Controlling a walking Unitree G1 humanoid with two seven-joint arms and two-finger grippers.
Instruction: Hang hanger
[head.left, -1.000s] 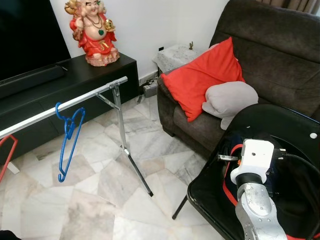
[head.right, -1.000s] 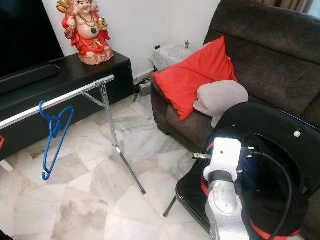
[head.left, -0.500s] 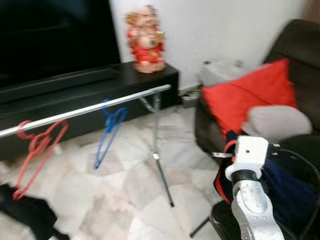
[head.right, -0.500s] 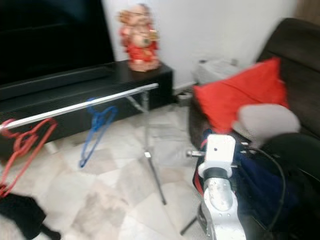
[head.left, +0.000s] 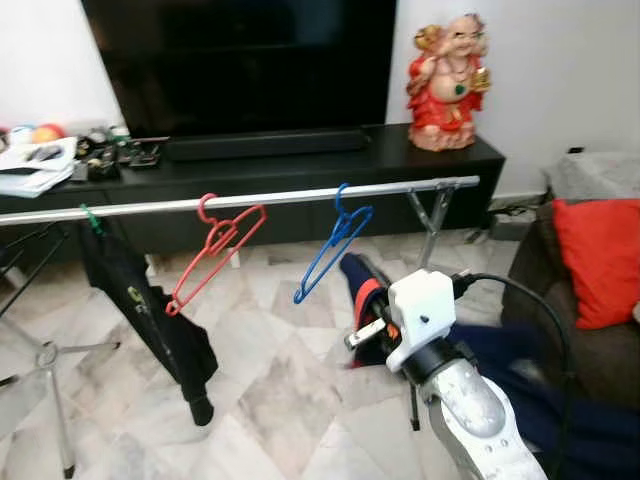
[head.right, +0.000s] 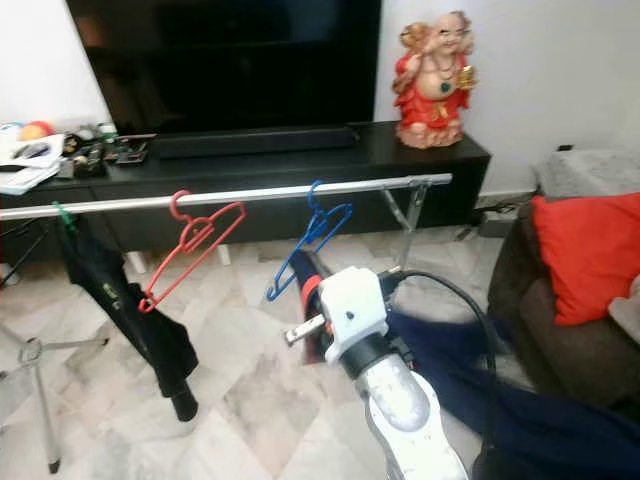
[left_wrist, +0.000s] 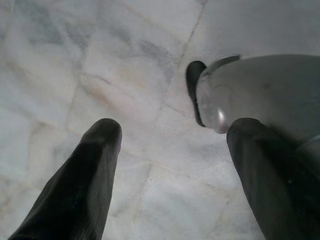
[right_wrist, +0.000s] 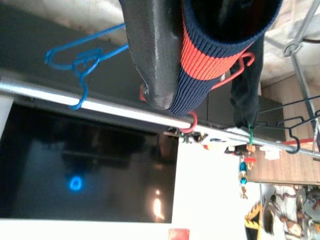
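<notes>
Jaws of the right gripper (right_wrist: 165, 75) are clamped on a navy garment with an orange band (right_wrist: 215, 45), and beside the ribbed cuff a bit of red wire peeks out in the right wrist view, which is part of the red hanger on the rail behind the garment. In the head views the right arm reaches forward at mid-height, its white wrist housing just below and in front of the silver rail (head.left: 250, 197), with the navy garment trailing down behind it toward the sofa (head.right: 560, 340). Two bare hangers sit on the rail: a red hanger (head.left: 215, 250) to the robot's left and a blue hanger (head.left: 333, 245) near the rail's right end, both tilted; the held garment is below the rail, just beside the blue hanger and not touching the bar. Farther left a black garment (head.left: 150, 320) hangs from a green hook. Behind the rail stands a black TV cabinet (head.left: 300, 170) with a red figurine (head.left: 447, 80) on it. The left gripper (left_wrist: 170, 165) hangs over the marble floor (left_wrist: 125, 75), its jaws spread wide and holding nothing.
</notes>
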